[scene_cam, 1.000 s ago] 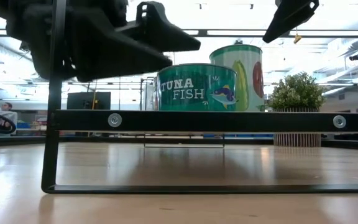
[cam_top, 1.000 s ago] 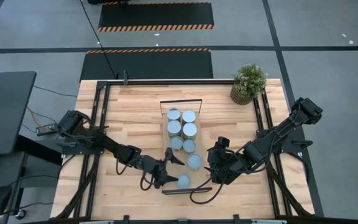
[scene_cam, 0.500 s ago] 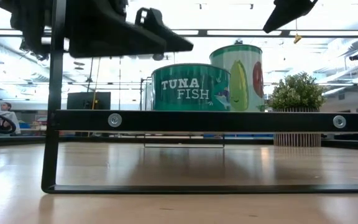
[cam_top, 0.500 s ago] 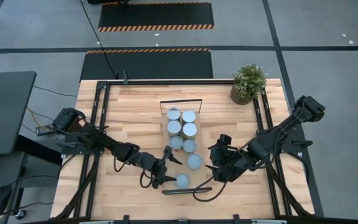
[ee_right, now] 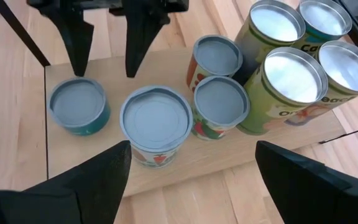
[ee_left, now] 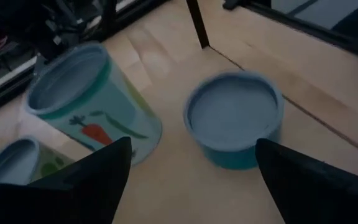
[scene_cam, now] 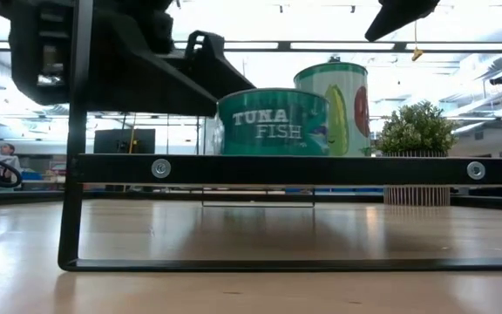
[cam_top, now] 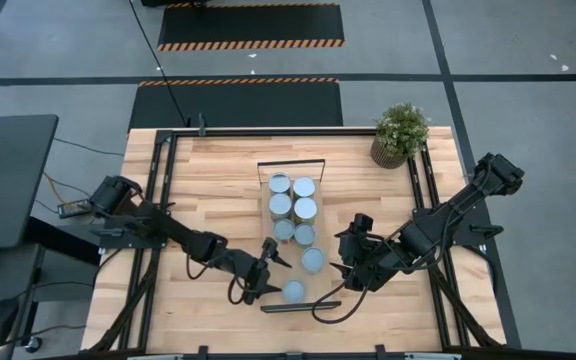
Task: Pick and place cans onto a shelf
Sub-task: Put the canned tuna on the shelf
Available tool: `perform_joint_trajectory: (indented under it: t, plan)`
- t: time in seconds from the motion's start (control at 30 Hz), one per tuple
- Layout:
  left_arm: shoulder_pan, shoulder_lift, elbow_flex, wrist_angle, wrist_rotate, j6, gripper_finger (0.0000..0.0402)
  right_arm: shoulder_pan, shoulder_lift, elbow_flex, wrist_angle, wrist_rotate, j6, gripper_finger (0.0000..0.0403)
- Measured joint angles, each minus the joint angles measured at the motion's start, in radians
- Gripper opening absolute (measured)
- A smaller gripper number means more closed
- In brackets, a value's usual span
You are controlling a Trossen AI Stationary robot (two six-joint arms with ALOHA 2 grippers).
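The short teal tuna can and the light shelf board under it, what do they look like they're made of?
The short teal tuna can looks like metal under a printed paper or plastic label: its dull blue-grey round top has a raised rim, while taller cans beside it show shiny silvery lids. The light shelf board looks like pale unvarnished wood with faint grain, though laminate is possible; its end frame looks like matte black metal with screws.

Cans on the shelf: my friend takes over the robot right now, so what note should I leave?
Left tool: open, empty, one finger near the gap to the next can, the other at the edge of the short tuna can, not gripping it.
Right tool: open, empty, above the table beside the shelf.
Cans: eight in view, all apparently standing on the shelf, with the tuna can at the end nearest the arms.
Done: all eight look placed.
Left: probably only backing both arms away. First check that the tuna can sits fully on the board.
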Motion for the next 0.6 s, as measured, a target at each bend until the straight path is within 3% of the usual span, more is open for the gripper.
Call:
perform_joint_trajectory:
  t: [0.33, 0.6]
  plan:
    - [0.0, 0.06, -0.001, 0.117, -0.115, -0.003, 0.0348, 0.0, 0.0, 0.0, 0.001, 0.001, 0.0, 0.0352]
    - [-0.015, 0.06, -0.001, 0.118, -0.126, -0.077, 0.0348, 0.002, 0.001, 0.0, 0.002, -0.003, 0.009, 0.0352]
